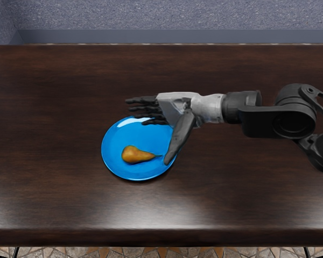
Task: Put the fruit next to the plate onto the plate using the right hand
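The right robot hand (171, 110) reaches in from the right edge on a black and grey arm and hovers over the upper right part of a round, glossy blue plate (117, 138). Its dark fingers (142, 100) are stretched out flat toward the left, slightly apart, and the thumb (177, 141) points down across the plate's right rim; the robot hand holds nothing. A small brown-yellow pear (135, 155) lies on its side on the plate, stem end pointing right, just beside the thumb tip. The plate sits on a dark brown wooden tabletop (70, 80).
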Available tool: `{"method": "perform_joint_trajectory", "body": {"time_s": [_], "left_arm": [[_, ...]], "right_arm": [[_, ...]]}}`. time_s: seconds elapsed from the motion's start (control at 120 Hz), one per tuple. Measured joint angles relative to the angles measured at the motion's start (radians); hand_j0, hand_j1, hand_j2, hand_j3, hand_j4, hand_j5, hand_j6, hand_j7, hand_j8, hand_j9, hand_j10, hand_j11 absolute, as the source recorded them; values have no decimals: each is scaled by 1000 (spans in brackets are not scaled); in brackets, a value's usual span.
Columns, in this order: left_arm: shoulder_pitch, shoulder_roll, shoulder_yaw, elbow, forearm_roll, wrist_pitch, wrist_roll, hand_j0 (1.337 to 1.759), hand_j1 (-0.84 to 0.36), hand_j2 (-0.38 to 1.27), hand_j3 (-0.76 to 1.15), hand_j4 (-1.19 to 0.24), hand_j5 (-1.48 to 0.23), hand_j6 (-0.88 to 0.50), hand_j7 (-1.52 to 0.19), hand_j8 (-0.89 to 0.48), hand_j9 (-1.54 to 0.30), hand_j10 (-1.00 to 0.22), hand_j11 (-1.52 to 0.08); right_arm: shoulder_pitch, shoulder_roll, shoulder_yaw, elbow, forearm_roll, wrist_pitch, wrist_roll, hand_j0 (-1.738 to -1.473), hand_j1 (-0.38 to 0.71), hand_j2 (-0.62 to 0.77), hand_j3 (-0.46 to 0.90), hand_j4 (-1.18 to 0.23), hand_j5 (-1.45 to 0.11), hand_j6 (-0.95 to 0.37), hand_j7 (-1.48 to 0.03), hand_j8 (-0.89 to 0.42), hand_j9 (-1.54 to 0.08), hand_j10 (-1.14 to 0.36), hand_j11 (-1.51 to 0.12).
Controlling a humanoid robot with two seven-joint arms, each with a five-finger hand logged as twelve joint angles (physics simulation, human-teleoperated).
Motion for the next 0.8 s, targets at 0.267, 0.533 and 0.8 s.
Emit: {"method": "perform_joint_trajectory", "body": {"time_s": [0.267,0.533,0.8], "left_arm": [[10,0,0,0,-1,0,1,1658,349,0,0,0,0,0,0,0,0,0,0],[10,0,0,0,-1,0,1,1658,349,0,0,0,0,0,0,0,0,0,0],[10,0,-1,0,-1,0,1,1658,349,0,0,0,0,0,0,0,0,0,0]], "right_arm": [[-42,-154,39,-2,208,151,0,-1658,-349,0,0,0,0,0,0,0,0,0,0],[-73,-295,43,-9,374,181,0,-1658,-349,0,0,0,0,0,0,0,0,0,0],[-100,-383,43,-40,430,183,0,-1658,-349,1,0,0,0,1,0,1,0,0,0]]}}
